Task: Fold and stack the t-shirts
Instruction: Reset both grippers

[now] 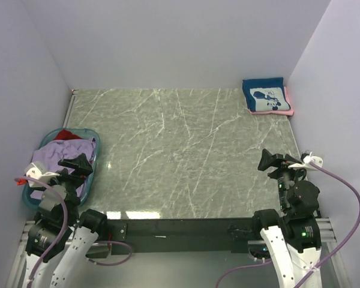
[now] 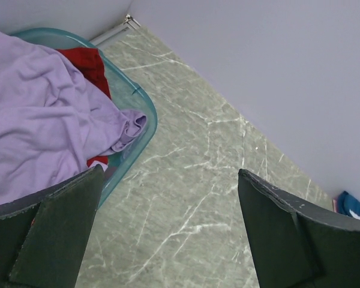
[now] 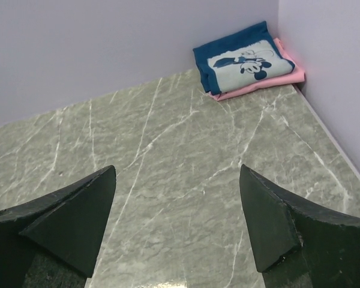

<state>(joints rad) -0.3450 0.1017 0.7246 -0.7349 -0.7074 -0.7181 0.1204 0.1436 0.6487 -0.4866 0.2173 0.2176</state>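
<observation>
Marble table (image 3: 168, 150), navy shirt (image 3: 240, 60) on pink shirt (image 3: 270, 83).
We see left gripper (image 2: 168, 210), right gripper (image 3: 177, 216) spread, empty.

Navy t-shirt (image 1: 264, 96) — atop pink t-shirt (image 1: 288, 103)

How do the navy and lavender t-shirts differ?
The navy t-shirt is folded flat; the lavender t-shirt lies crumpled. The navy t-shirt sits at far right atop the pink t-shirt; the lavender t-shirt is in the teal basket at left, over the red t-shirt. The navy one has a pale print; the lavender one looks plain. Both rest on another shirt.
</observation>
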